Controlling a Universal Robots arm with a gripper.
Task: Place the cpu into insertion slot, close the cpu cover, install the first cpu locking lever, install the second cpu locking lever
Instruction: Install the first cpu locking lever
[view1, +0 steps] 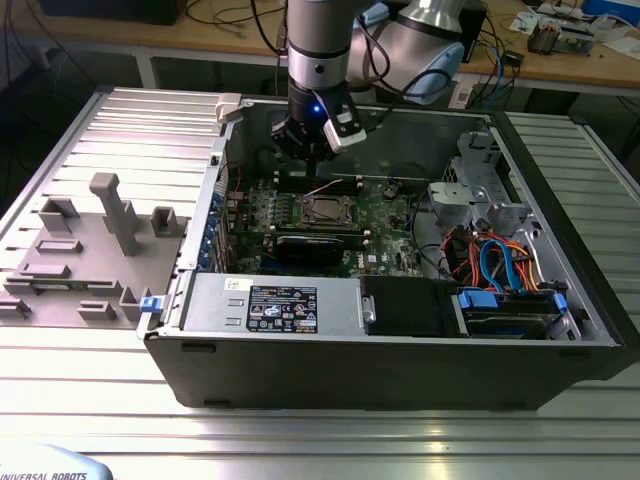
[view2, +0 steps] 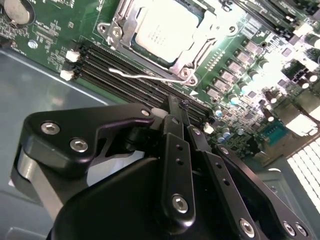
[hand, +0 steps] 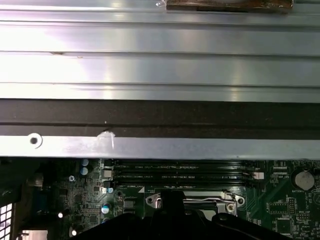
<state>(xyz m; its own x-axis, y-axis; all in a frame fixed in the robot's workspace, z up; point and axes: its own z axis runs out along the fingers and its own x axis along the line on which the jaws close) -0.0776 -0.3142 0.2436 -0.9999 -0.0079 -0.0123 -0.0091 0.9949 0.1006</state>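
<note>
The end effector (view1: 308, 148) hung inside the open computer case (view1: 400, 350), just above the far edge of the green circuit board (view1: 385, 215). In the second wrist view its black fingers (view2: 179, 145) were pressed together with no gap between them and nothing held, their tips over the long black memory slots (view2: 130, 75).

The cpu (view2: 164, 30) already sat in the insertion slot (view1: 327, 211), which lay near the middle of the board, just nearer than the end effector in the exterior view. The cpu cover (view2: 125, 25) lay flat around the chip, its silvery frame bordering the pale metal top on all visible sides. A thin wire locking lever (view2: 150, 78) slanted out from the socket's corner over the memory slots; it was not latched.

In the first wrist view the case's metal wall (hand: 160, 147) ran across, with the memory slots (hand: 180, 172) below it in the picture.

The case stood on a ribbed metal surface (view1: 120, 120). On the exterior view's left, a grey fixture tray (view1: 90, 250) with upright blocks rested beside the case.
</note>
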